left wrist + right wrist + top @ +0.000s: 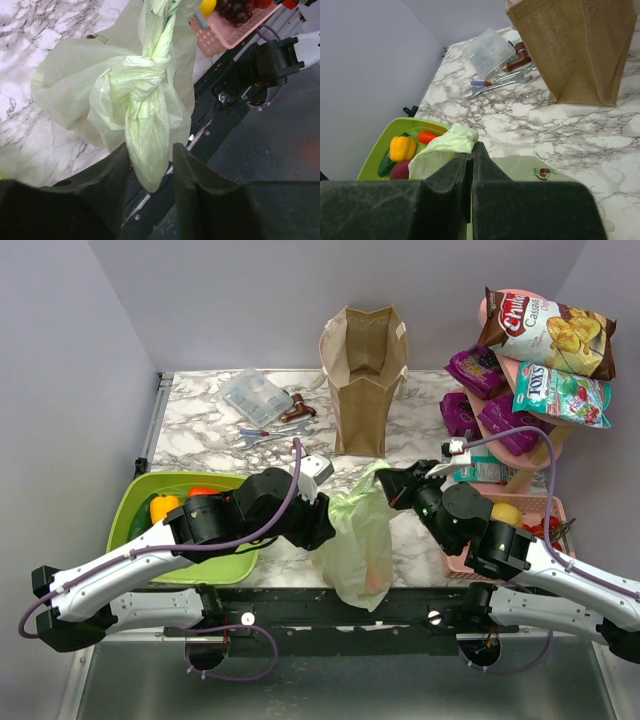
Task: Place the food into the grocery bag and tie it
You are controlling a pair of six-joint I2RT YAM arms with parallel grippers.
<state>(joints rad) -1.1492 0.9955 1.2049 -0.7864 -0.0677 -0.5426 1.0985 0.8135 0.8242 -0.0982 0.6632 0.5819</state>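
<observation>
The pale green grocery bag [355, 540] lies at the table's front edge and hangs partly over it. An orange shape shows faintly through its lower part. Its handles are twisted into a knot [137, 85]. My left gripper [150, 160] is open, and the loose handle end hangs between the fingers, touching only the left finger [117, 165]. In the top view the left gripper [318, 525] is at the bag's left side. My right gripper [472, 149] is shut on a fold of the bag's handle [452, 142], at the bag's upper right [385, 480]. A yellow bell pepper [402, 148] lies in the green tray.
The green tray [130, 502] at left also holds a red-orange piece [427, 136], a purple piece and a dark green one. A brown paper bag [365, 380] stands at the back centre. Tools and a clear box [255, 395] lie beside it. A pink rack [530, 505] with snack packets stands right.
</observation>
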